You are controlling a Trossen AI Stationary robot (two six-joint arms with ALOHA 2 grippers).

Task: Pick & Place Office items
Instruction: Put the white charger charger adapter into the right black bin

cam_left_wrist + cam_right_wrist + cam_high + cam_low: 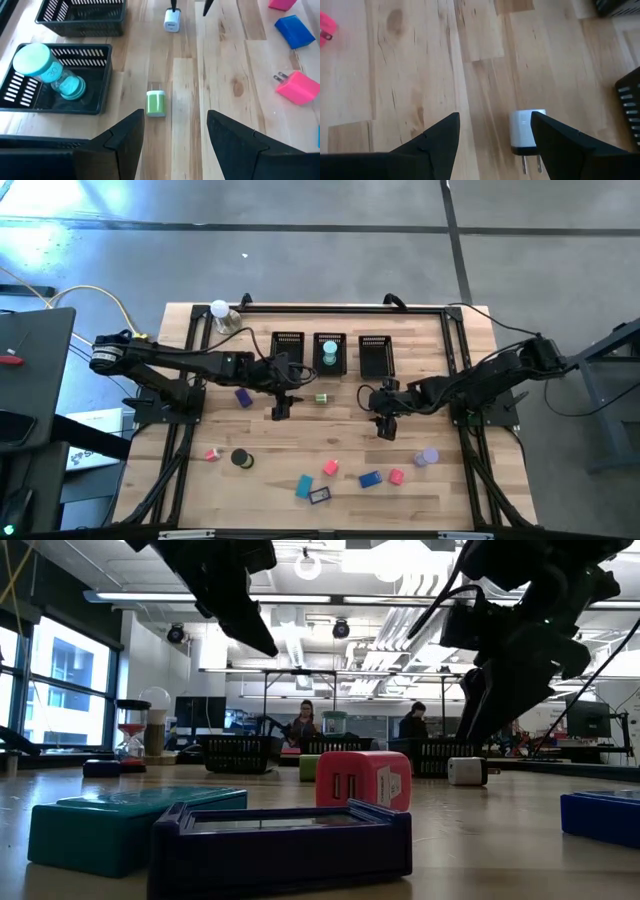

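My left gripper (278,410) (175,117) is open and hovers above the table near a small green block (156,103) (321,397), which lies flat on the wood just ahead of its fingers. My right gripper (385,428) (494,116) is open above a white plug block (526,131) (172,20), which lies on the table closer to one of its fingers. In the low view both grippers hang clear of the table. Pink (330,468), blue (369,478), teal (304,486) and purple (243,396) blocks and a black-capped hourglass (241,459) lie scattered on the near half.
Three black mesh bins (288,352) (375,355) stand in a row at the far side; the middle one (318,340) holds a teal hourglass (47,70). A white ball on a metal base (222,315) stands at the far left corner. The small green block lies between the two grippers.
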